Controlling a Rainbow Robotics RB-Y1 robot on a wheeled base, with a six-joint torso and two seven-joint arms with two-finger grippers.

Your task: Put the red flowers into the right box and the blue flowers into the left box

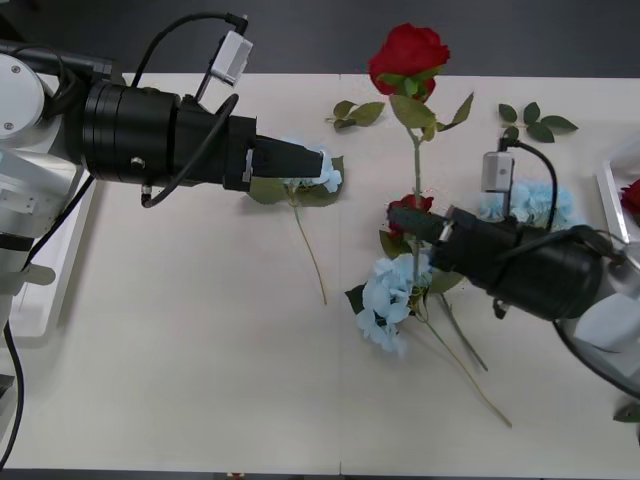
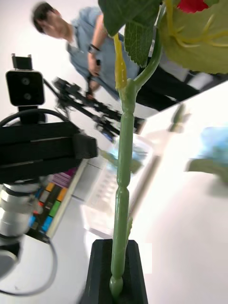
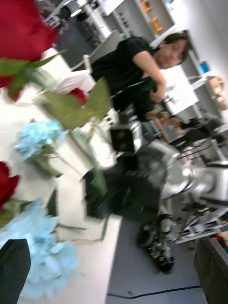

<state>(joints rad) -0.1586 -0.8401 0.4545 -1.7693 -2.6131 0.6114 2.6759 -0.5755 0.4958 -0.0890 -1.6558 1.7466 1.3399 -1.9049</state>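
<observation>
My right gripper is shut on the green stem of a red rose, close to its cut end. It holds the rose slanted well over above the table, with the bloom high up. A second red rose lies by that gripper. My left gripper is open, its fingers spread over a pale-blue hydrangea on the table. Two more blue hydrangeas lie near the right arm. The right box at the right edge holds a red bloom. The left box shows partly behind the left arm.
Loose green leaf sprigs lie at the back of the white table. Stems cross under the right arm. People stand in the room behind, away from the flowers.
</observation>
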